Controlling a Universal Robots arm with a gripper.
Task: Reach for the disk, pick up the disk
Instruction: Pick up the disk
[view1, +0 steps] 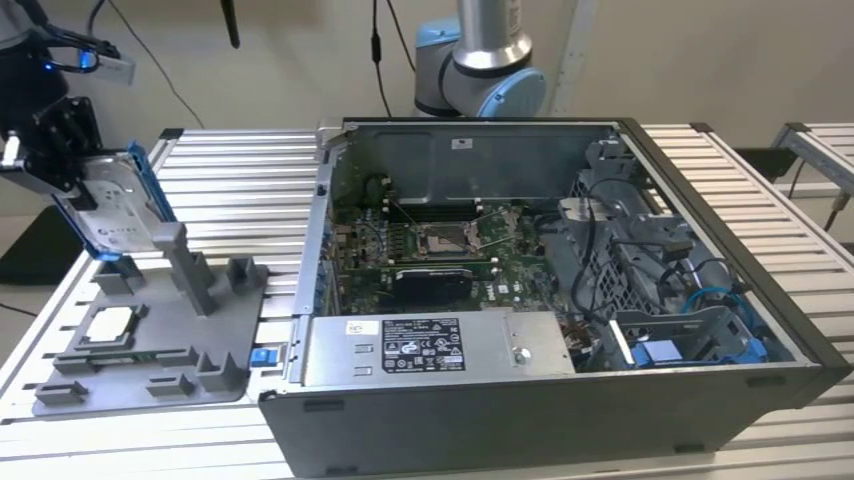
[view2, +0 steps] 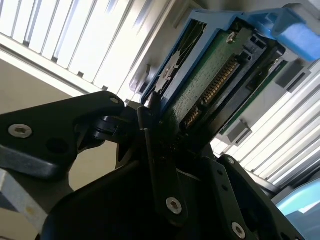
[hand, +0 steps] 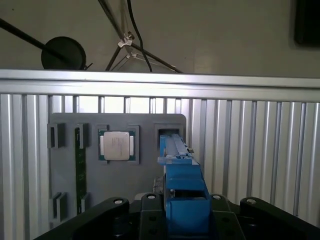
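Clearly above the grey tray (view1: 160, 345), the gripper (view1: 70, 183) grasps the disk (view1: 120, 205), its white label (view1: 112, 234) unreadable.

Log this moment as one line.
gripper: shut on disk | disk: tilted on edge above grey tray | clear of tray: cannot tell | chip: seated in tray pocket

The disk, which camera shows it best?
The exterior view: the disk shows its silver face, label and blue rail, held by the gripper above the grey tray. The second wrist view shows its green circuit-board side close up; the first wrist view, its blue edge.
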